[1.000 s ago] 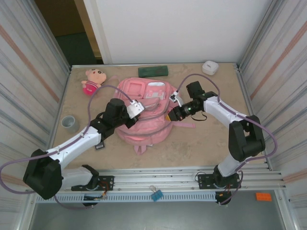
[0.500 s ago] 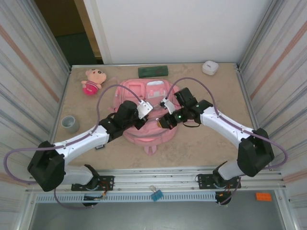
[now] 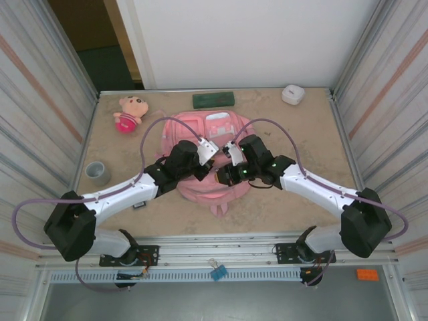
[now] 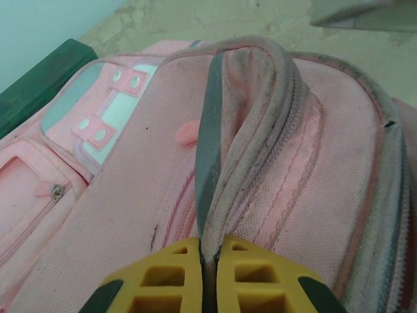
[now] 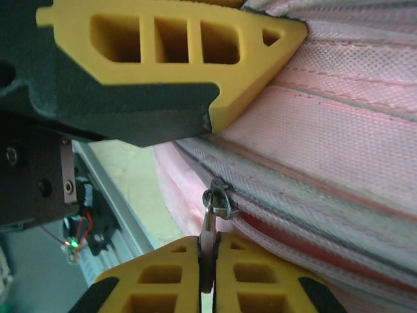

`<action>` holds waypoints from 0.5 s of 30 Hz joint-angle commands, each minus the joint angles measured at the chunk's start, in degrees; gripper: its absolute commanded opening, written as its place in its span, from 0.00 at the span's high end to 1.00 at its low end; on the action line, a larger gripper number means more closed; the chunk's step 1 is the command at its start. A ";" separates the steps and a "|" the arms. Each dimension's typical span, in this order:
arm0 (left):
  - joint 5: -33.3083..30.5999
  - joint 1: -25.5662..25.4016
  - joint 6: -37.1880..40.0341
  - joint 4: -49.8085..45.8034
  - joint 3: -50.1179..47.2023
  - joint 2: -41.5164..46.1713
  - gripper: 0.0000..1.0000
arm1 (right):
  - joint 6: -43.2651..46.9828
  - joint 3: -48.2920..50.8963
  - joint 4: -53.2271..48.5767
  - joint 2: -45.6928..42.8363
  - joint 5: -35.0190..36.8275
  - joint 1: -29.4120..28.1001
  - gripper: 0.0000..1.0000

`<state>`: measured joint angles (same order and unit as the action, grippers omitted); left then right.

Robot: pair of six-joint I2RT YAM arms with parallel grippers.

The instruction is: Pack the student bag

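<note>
the left arm [image 3: 120, 197] and right arm [image 3: 314, 190] stretch forward and inward, elbows bent, so their wrists nearly meet. the left gripper [image 4: 208, 251] is pinched together on a fold of the student bag [image 4: 280, 150]; the right gripper [image 5: 207, 246] is clamped on its zip pull [image 5: 210, 218].

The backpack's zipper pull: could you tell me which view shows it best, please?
Right wrist view: the zipper pull is close up, pinched in the right claw. The top view is too distant; the left wrist sees the left claw gripping backpack fabric.
</note>
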<state>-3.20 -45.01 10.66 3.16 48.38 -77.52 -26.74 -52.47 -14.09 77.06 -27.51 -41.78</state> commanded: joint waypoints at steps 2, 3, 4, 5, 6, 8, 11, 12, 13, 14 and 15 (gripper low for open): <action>4.12 -0.21 1.80 8.19 1.48 2.03 1.00 | -8.54 0.10 4.19 -2.95 -3.60 0.96 0.68; 5.60 0.29 2.58 7.86 1.16 2.46 1.00 | -11.03 0.42 4.33 -3.22 -3.69 2.09 0.61; 7.63 0.97 3.16 7.81 0.76 2.96 1.00 | -13.83 0.67 4.37 -3.46 -3.83 3.36 0.54; 9.61 1.68 3.55 8.38 0.12 3.36 1.00 | -16.09 0.91 4.46 -3.58 -4.12 4.58 0.51; 11.78 2.54 3.66 9.58 -0.69 3.91 1.00 | -18.26 1.39 4.66 -3.90 -4.18 5.90 0.48; 16.30 3.97 3.88 11.72 -2.02 4.67 1.00 | -21.98 2.59 5.32 -4.53 -3.91 7.81 0.40; 21.39 5.20 6.17 12.41 -2.62 5.02 1.00 | -26.27 4.08 8.83 -4.42 -5.81 9.83 0.37; 22.32 5.35 7.28 12.02 -2.59 5.07 1.00 | -27.40 4.37 10.21 -4.14 -6.33 10.04 0.37; 23.07 5.54 8.13 11.71 -2.62 4.92 1.00 | -28.27 4.41 11.32 -3.91 -6.73 10.17 0.37; 23.97 5.80 8.76 11.29 -2.57 4.88 1.00 | -28.84 4.31 12.29 -3.69 -6.85 10.14 0.37; 25.49 6.10 9.47 10.96 -2.64 4.75 1.00 | -29.59 4.33 13.08 -3.55 -6.65 10.18 0.37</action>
<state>13.74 -39.11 16.53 7.57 45.23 -75.83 -50.65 -48.51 -5.85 73.47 -32.23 -31.73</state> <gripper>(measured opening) 0.077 0.632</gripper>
